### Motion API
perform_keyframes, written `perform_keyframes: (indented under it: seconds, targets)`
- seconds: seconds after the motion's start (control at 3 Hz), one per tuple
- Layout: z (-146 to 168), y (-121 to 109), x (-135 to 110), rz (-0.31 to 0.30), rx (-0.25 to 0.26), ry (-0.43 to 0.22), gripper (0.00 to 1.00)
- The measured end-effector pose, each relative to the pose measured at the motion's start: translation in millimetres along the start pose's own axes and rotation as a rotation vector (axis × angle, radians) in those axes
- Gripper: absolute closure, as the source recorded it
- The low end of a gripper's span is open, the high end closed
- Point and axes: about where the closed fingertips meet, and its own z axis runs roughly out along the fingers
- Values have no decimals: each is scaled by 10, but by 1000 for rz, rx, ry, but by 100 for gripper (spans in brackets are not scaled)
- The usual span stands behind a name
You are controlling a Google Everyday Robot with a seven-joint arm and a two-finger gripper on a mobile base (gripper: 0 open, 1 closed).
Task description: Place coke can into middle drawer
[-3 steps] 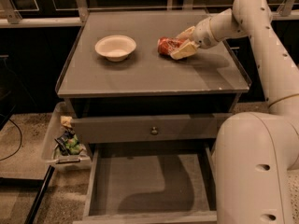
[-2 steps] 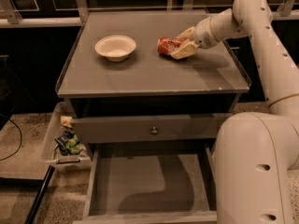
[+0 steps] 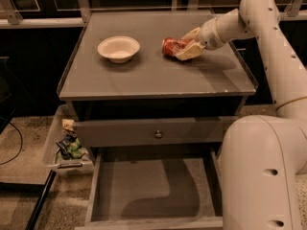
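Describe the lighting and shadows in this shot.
Camera view: dim, warm light; a dark curved shadow falls on the floor of the middle drawer; a fainter shadow lies on the tabletop beside the gripper, which is at the coke can; the white bowl shows no glare; the background is nearly black.

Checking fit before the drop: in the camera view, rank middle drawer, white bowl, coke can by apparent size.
Largest: middle drawer, though nearest the camera.
Then white bowl.
Smallest: coke can, gripper at it, on the tabletop.

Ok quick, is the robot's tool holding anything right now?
The tool: closed on the coke can, on the cabinet top.
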Motion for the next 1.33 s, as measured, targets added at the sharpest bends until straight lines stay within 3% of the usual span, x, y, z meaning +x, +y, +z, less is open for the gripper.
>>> perform_keyframes:
  seconds: [0.67,1.33]
  targets:
    - [-83,158,-93,-20,-28,39,100]
    - [-667,421,-181,-68,4,51,100]
